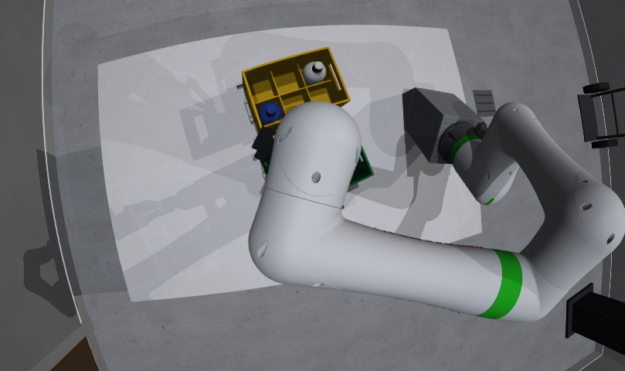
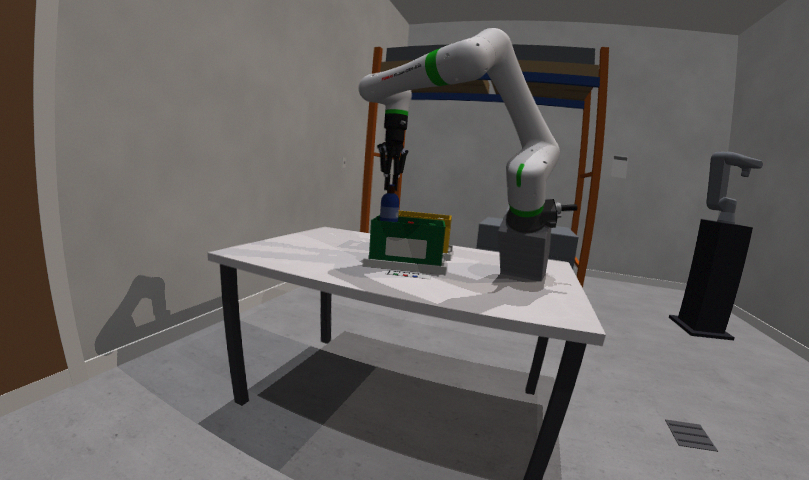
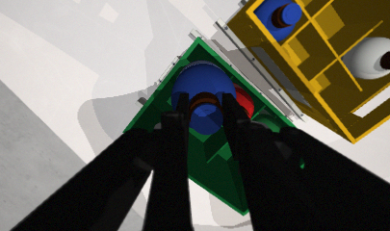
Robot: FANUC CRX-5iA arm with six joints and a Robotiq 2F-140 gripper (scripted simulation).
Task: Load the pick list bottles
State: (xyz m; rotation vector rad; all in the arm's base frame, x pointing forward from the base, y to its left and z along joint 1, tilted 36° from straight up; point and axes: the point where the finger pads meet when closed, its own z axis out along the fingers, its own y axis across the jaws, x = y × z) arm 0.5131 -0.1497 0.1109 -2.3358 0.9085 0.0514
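- Two crates sit side by side on the white table (image 2: 289, 264): a green crate (image 2: 377, 240) nearer the exterior camera and a yellow crate (image 1: 251, 78) behind it, close together.
- At the far left of the exterior view, a brown panel (image 2: 6, 196) lines the wall.
- Over the green crate's left end, the gripper (image 2: 392, 176) points straight down from the arm (image 2: 456, 62).
- Its black fingers pinch the neck of a blue bottle (image 3: 202, 87) just under its blue cap, so the jaws are closed on that bottle.
- The held bottle hangs upright with its lower part at the green crate's rim; whether its base touches the crate floor cannot be told.
- Just right of it in the wrist view, a red bottle (image 3: 245, 100) stands in the green crate, with something green showing beside it.
- On the table in front of the green crate lies the pick list (image 2: 403, 274), too small to read.
- In the yellow crate, another blue-capped bottle (image 1: 270, 110) stands in a near-corner cell and a white bottle (image 1: 314, 72) with a dark cap stands in a far cell.
- Further right, the arm's grey pedestal (image 2: 518, 255) rests on the table, with an orange shelf rack (image 2: 602, 118) behind it.
- At the far right, a black stand (image 2: 713, 279) carries a grey fixture.
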